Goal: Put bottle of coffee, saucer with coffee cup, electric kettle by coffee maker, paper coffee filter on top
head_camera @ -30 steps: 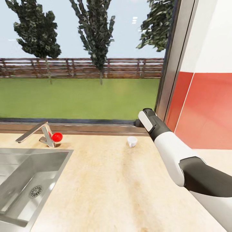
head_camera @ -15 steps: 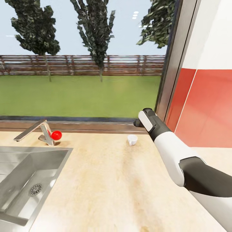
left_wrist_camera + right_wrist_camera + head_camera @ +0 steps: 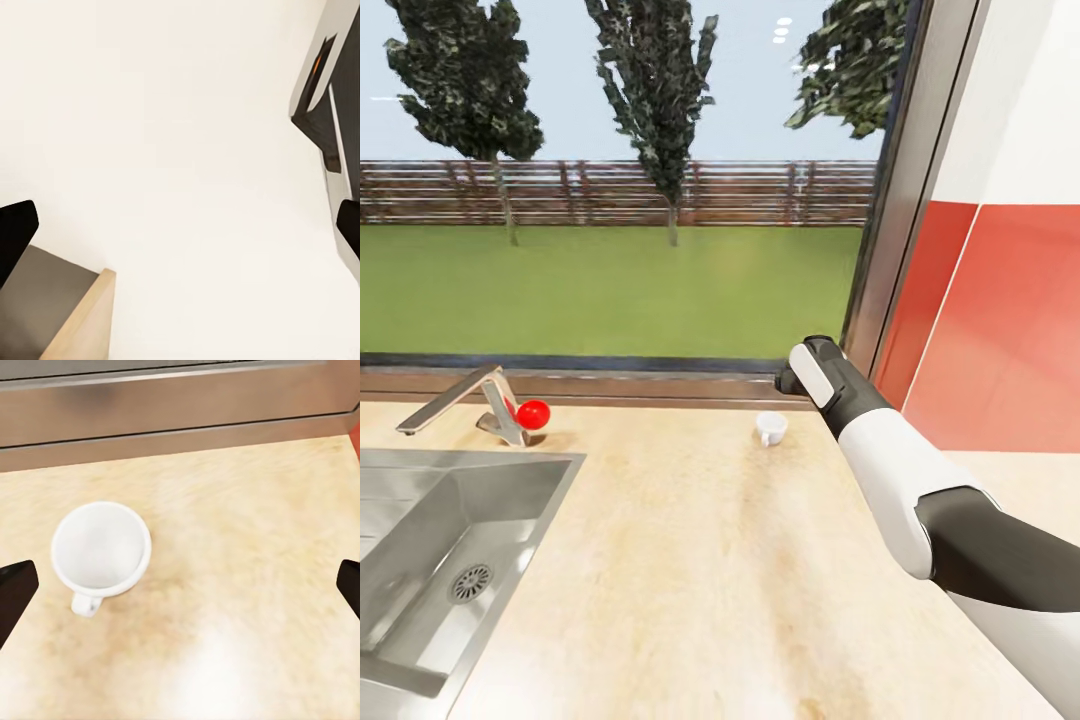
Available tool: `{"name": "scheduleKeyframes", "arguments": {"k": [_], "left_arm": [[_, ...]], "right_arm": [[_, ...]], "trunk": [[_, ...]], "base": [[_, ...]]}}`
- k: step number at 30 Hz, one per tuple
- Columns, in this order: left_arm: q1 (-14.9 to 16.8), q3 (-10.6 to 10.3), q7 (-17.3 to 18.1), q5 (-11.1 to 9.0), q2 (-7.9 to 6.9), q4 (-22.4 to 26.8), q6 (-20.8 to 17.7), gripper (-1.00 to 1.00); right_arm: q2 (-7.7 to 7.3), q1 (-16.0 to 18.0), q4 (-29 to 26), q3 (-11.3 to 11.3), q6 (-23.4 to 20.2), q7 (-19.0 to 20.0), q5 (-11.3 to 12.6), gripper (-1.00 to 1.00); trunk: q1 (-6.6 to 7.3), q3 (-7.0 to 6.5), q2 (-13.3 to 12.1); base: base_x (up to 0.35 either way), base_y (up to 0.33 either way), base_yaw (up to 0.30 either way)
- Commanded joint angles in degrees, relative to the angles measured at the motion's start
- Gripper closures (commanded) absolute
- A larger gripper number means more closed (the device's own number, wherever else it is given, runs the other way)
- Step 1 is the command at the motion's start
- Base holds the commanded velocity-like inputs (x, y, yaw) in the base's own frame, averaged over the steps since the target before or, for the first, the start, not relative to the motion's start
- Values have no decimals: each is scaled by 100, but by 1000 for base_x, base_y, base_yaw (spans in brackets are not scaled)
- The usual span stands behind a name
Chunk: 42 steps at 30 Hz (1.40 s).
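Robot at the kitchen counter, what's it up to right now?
The robot's right arm reaches over the light wooden countertop toward a small white coffee cup standing upright near the window. Its right gripper hovers above the cup, fingers spread wide, holding nothing. A steel sink and faucet with a red knob sit to the left. The left gripper is open too.
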<state>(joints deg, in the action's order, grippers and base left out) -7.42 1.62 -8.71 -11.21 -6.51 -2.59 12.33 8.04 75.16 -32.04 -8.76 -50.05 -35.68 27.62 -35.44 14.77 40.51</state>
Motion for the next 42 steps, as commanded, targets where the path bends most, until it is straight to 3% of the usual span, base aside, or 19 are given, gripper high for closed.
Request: {"name": "scheduleKeyframes", "arguments": {"k": [1,9,42], "left_arm": [[-2,14,1,-17,0,-11,33,-100],[-330,14,1,-19,-27,-5,41,-100],[-341,3,1,-13,-9,5,50,-100]], "right_arm": [[-4,5,-4,-33,-13,-53,60,-100],[-11,-1,-2,-46,-13,-45,60,-100],[-8,-1,5,-47,-13,-46,60,-100]], "trunk": [[-1,16,6],[-1,90,6],[-1,392,6]], "base": [[0,0,0],[0,0,0],[0,0,0]]}}
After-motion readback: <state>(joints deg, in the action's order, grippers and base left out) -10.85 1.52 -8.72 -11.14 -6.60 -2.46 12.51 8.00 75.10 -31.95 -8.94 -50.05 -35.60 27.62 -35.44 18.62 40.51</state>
